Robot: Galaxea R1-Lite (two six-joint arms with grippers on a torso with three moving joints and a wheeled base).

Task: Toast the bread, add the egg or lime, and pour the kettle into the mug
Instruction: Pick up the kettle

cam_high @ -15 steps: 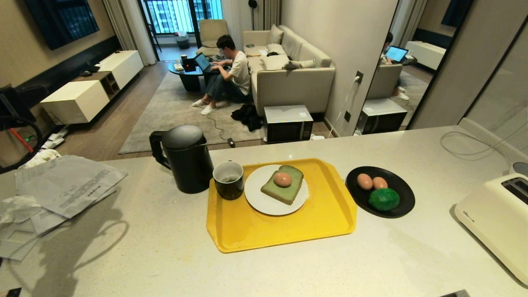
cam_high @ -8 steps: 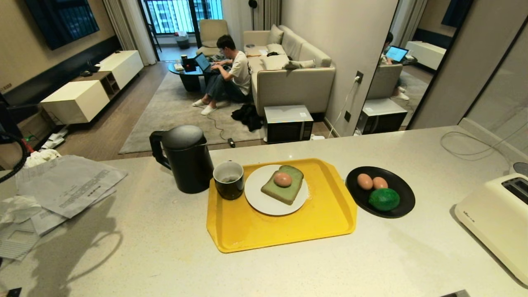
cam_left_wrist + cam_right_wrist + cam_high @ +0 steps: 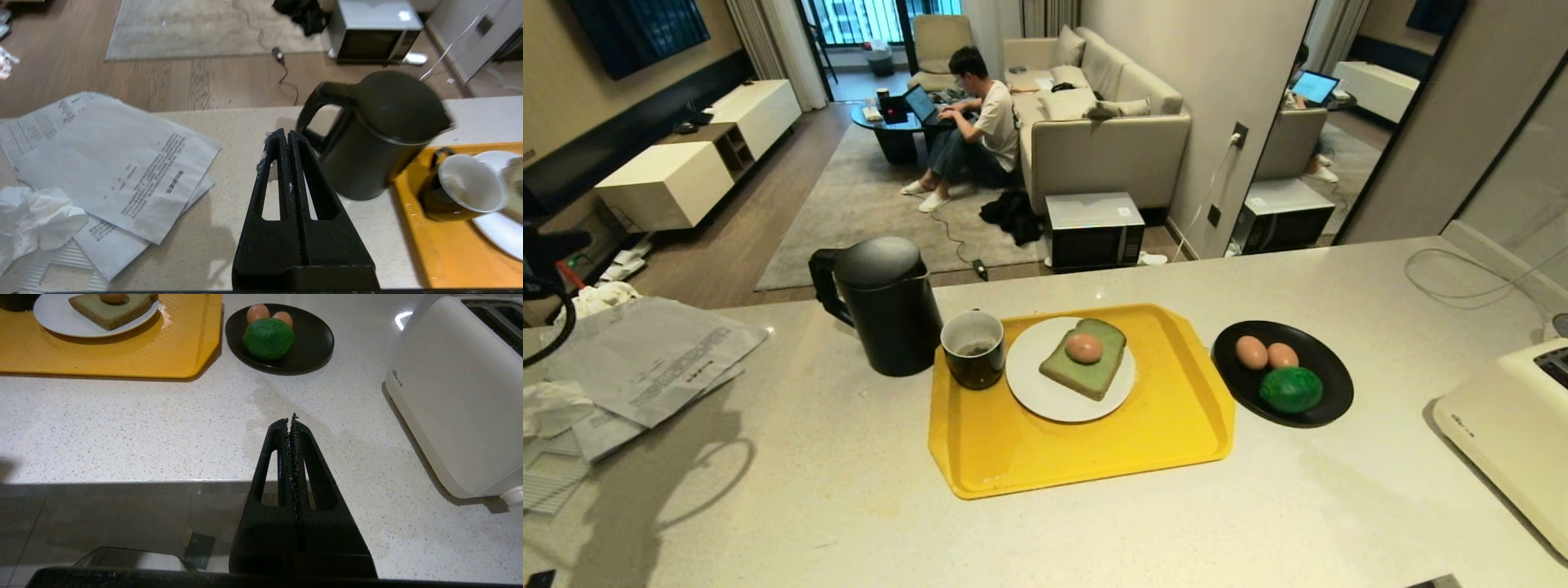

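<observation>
Speckled stone counter (image 3: 849,506) fronting a living room: a yellow tray (image 3: 1094,457) carries the mug (image 3: 973,349) and a white plate (image 3: 1033,392) with the bread (image 3: 1086,367), one egg (image 3: 1083,347) on top. Kettle (image 3: 882,306) stands just left of the tray; the lime (image 3: 1290,389) shares a black dish (image 3: 1331,392) with two eggs. Left gripper (image 3: 288,136), fingers pressed together and empty, hovers near the kettle's handle; right gripper (image 3: 291,422), likewise closed, sits at the counter's near edge beside the toaster (image 3: 457,396).

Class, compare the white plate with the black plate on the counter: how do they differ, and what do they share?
The white plate sits on the yellow tray; the black plate sits straight on the counter. The white plate holds bread topped with an egg; the black plate holds two eggs and a lime. Both are round.
</observation>
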